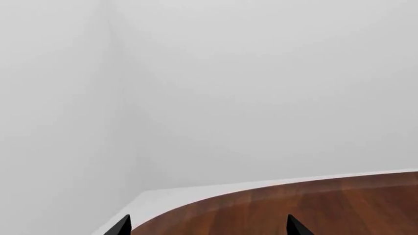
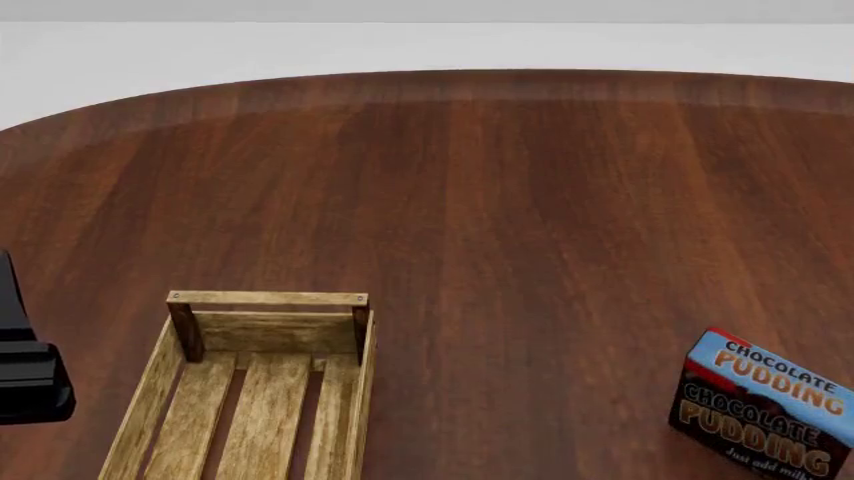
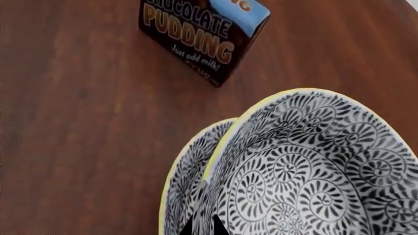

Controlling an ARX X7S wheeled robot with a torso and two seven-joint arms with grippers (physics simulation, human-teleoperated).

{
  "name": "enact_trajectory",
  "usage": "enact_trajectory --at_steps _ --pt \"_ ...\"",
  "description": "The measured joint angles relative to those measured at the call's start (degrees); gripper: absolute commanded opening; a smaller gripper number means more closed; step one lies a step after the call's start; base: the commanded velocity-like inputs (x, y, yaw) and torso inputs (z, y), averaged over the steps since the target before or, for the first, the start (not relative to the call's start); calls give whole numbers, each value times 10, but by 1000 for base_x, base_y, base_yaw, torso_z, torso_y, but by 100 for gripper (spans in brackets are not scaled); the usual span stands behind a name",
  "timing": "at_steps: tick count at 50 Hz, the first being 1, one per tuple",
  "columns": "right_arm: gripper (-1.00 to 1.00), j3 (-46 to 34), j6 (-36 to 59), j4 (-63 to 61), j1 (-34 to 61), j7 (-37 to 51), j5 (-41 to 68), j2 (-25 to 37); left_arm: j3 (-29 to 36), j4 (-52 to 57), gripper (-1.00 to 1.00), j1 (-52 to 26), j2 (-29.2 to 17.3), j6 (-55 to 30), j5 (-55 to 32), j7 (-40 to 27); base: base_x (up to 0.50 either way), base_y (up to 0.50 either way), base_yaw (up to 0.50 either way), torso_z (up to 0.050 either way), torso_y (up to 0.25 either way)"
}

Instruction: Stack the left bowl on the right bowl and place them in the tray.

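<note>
Tray (image 2: 254, 390): light-wood crate w/ slatted bottom on the table (image 2: 534, 200); one raised end bar in head view, rest cut off by the frame edge. Nothing seen inside the visible part.
Pudding box (image 2: 763, 405): blue/brown chocolate pudding carton, well apart from the tray, on its right-arm side, standing on the wood.
Bowls: not in head view. R wrist view shows two nested, inner bowl (image 3: 313, 171) sitting tilted in the outer bowl (image 3: 186, 181); both black-and-white swirl pattern w/ yellow rims. Pudding box just beyond them, not touching as far as seen.
Right gripper (image 3: 203, 226): only dark fingertips show, close together at the rim of the nested bowls; appears pinched on the rim of the inner bowl.
Left gripper (image 1: 209, 226): two black tips spread wide, nothing between, over the table edge facing a blank wall.
Left arm (image 2: 27, 365): black part just beside the tray, at its left-arm side; contact w/ tray can't tell.
In the way: nothing visible between pudding box and tray.
</note>
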Motion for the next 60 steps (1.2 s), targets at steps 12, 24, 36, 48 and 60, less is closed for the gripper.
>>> enact_trajectory --at_steps 12,24,36,48,60 --pt "-100 -4 -9 18 3 0 2 -2 2 2 100 -5 -1 -5 -2 -3 0 0 0 0 0" --pt "-100 1 -15 28 4 -1 4 -2 2 3 100 -6 -2 -6 -4 -5 0 0 0 0 1" --pt "100 1 -8 27 7 -2 -1 3 2 2 100 -5 -3 -5 -6 -8 0 0 0 0 0" --pt "100 -3 6 15 8 1 -5 8 2 1 100 -3 -5 -2 -7 -10 0 0 0 0 0" --pt "100 -20 36 -22 15 9 -9 16 2 1 100 -2 -6 -1 -10 -11 0 0 0 0 0"
